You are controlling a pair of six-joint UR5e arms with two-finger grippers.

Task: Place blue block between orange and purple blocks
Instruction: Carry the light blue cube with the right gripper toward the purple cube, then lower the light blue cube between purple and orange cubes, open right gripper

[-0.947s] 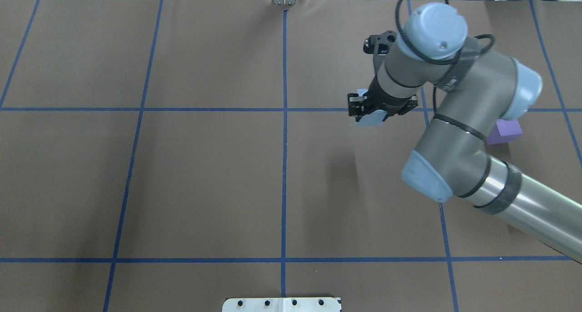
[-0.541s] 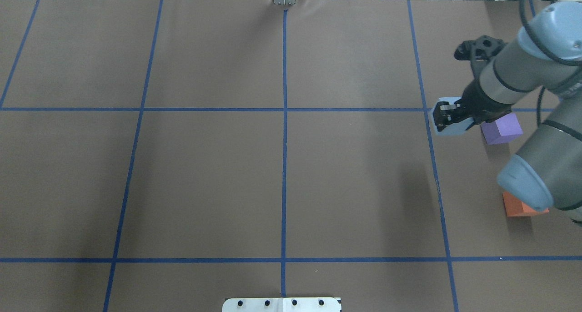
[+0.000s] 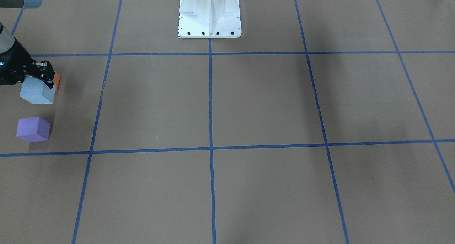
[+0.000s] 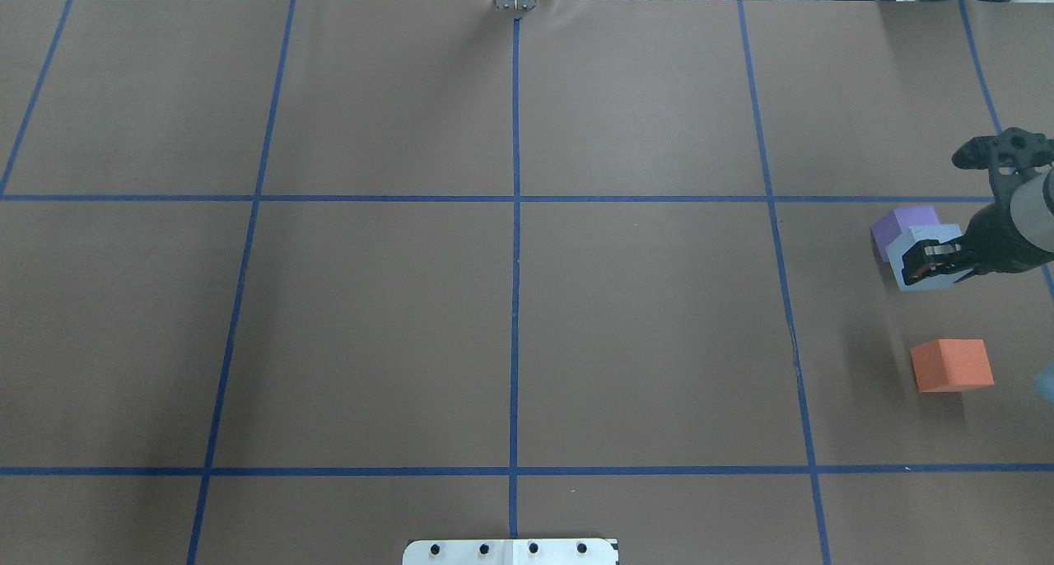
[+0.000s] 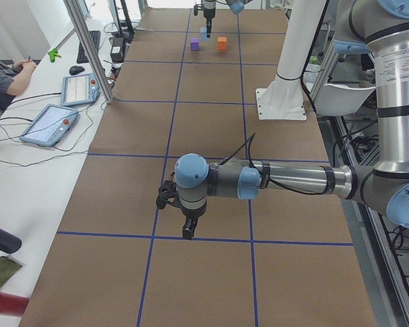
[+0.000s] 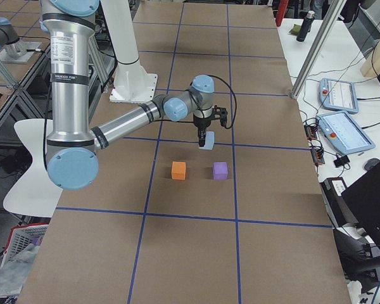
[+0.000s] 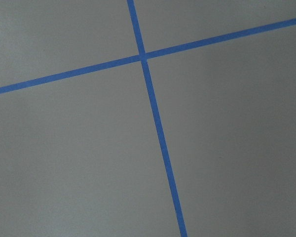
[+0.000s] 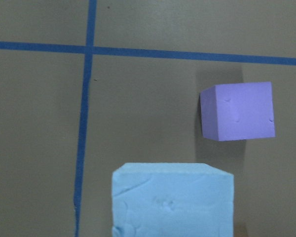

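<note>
Pale blue foam, cube-shaped, its near face pitted with small dents: the blue block [image 4: 930, 282], clamped between the fingers of the right tool [image 4: 929, 260]. Hangs just beside the purple block [image 4: 902, 226], on the side toward the orange block [image 4: 951, 365]. Overlaps the purple block's edge in the overhead view and hides most of the orange one in the front-facing view. Seems lifted off the surface, though hard to confirm.

Purple block: matte foam, a crisp-edged cube with a few nicks on one face, resting flat. Orange block: the same kind of cube, also flat, set apart from the purple block with bare covering between them.

Brown, paper-like covering over the whole surface [image 4: 370, 326], ruled into large squares by blue tape lines [image 4: 515, 219]. One such line just past the purple block, on the side away from the orange block.

White bolted base plate [image 3: 209, 20] well apart from the purple block, at the middle of the robot's edge. Left tool [image 5: 188, 228] farther still from the purple block, toward the opposite end of the surface, pointing down near a crossing of tape lines. Fingers apart or together: cannot tell from the side view.

Off the surface's edge across from the robot, two grey pendants [image 5: 51, 124] with trailing cables and a seated person [image 5: 3, 71].
</note>
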